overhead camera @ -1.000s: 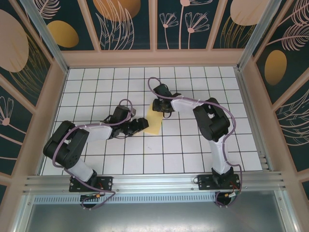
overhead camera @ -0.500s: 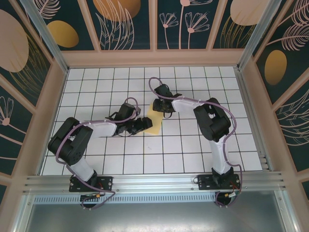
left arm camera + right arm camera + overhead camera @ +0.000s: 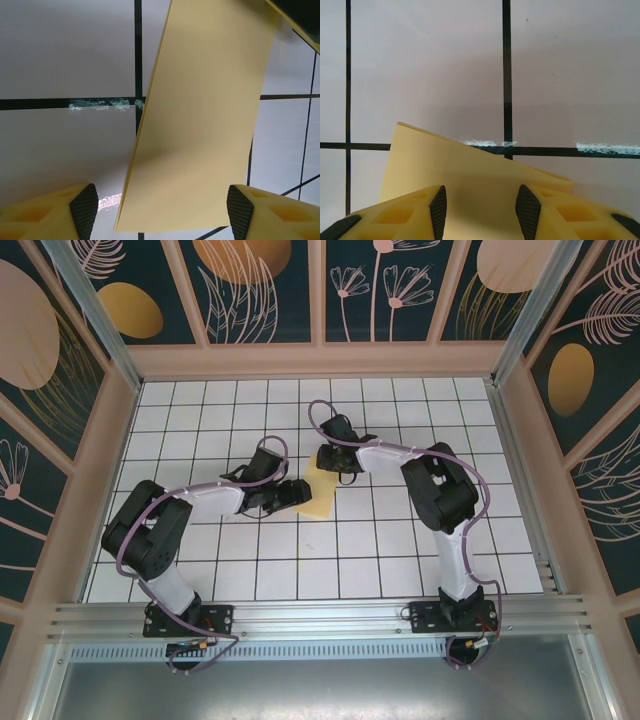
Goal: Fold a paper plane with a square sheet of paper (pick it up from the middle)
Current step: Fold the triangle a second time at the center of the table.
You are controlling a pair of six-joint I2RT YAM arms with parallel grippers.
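Observation:
The square sheet of paper [image 3: 320, 492] is bright yellow and lies folded double as a narrow rectangle near the table's middle. In the left wrist view the sheet [image 3: 200, 125] runs away from the camera, its left edge a little off the tiles. My left gripper [image 3: 296, 494] sits at its near-left end, open wide, with the end of the sheet between the jaws [image 3: 162, 206] but touching neither pad. My right gripper [image 3: 325, 462] is at the far end, open, its fingertips [image 3: 437, 207] resting over the sheet [image 3: 470, 165] with a gap between them.
The white grid table [image 3: 400, 540] is boxed in by a tan frame with patterned walls [image 3: 320, 300] at the back and sides. A metal rail [image 3: 320, 620] carrying both arm bases runs along the near edge.
My left arm has swung to the right and brought its gripper up to the sheet's left end. The right gripper and the sheet have stayed put.

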